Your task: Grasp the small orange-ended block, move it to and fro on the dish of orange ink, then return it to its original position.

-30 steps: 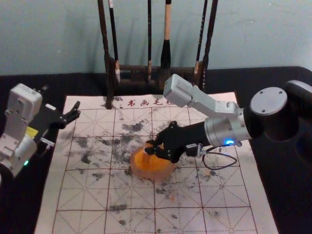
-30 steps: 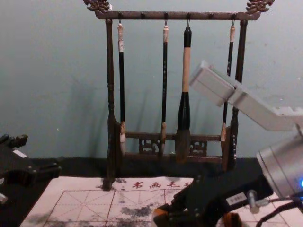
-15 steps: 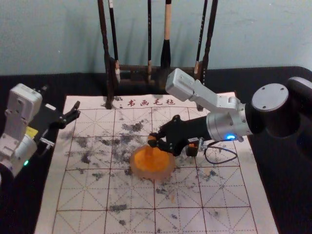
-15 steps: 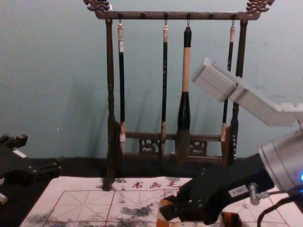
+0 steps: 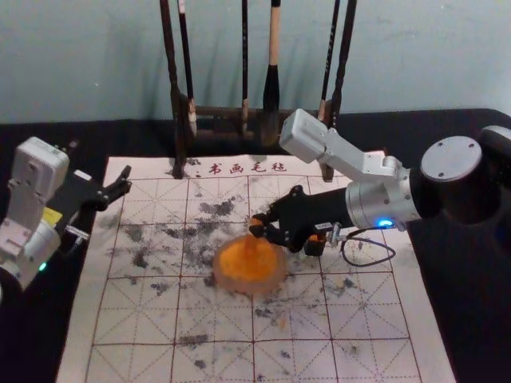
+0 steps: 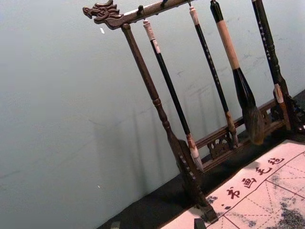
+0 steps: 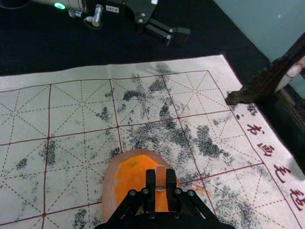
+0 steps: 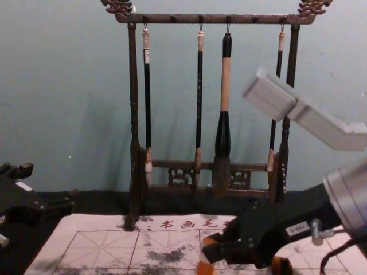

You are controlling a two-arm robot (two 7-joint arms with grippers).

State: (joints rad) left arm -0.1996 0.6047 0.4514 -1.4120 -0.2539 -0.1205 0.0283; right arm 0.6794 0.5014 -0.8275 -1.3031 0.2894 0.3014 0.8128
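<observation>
Right gripper [image 5: 259, 227] over dish [image 5: 219, 272], jaws clamped on block [image 7: 160, 178] (contact with ink [image 5: 244, 266] unclear). Left gripper [image 5: 126, 180] parked, mat [image 5: 86, 319] left edge, jaws wide.

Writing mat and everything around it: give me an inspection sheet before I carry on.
Surface: gridded mat, dark-smudged, on a black table.
Job's things: orange-ended block, held at the dish of orange ink; contact with the ink unclear.
Clutter: black-and-orange piece on the mat, purpose unclear.
Grippers: right pincer shut on the block; left pincer open near the mat's left edge.
Cables: cable looped at the right forearm.
Surroundings: rack beyond the mat, four brushes hanging; wall behind.
</observation>
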